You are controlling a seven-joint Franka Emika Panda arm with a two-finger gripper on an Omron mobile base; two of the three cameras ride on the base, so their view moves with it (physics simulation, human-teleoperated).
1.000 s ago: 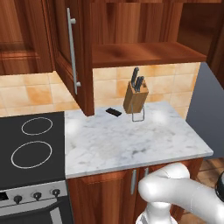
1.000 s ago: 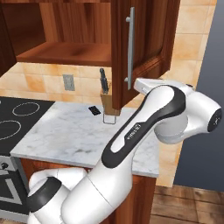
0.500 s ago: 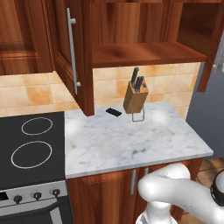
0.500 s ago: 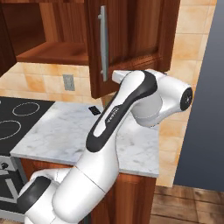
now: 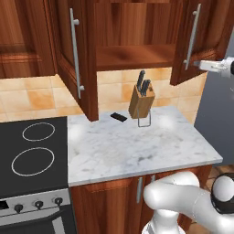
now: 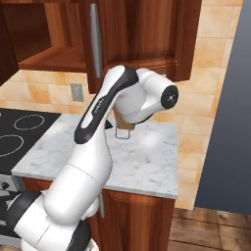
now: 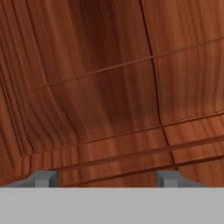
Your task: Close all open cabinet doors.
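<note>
Gripper [image 7: 106, 178] fingers apart against right cabinet door [image 5: 197, 41], partly open; left door [image 5: 73, 50] ajar.

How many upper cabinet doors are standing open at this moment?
2. The left door swings out over the counter's stove-side edge; the right door stands ajar above the counter's right end, where the arm is pushing it. Others beyond the frame may be hidden.

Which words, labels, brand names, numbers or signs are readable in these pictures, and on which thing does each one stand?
"FRANKA" (probably): dark lettering along the white arm in the right base view, too small and slanted to read with certainty.
No other text: none on the cabinet doors, knife block, stove or counter.
</note>
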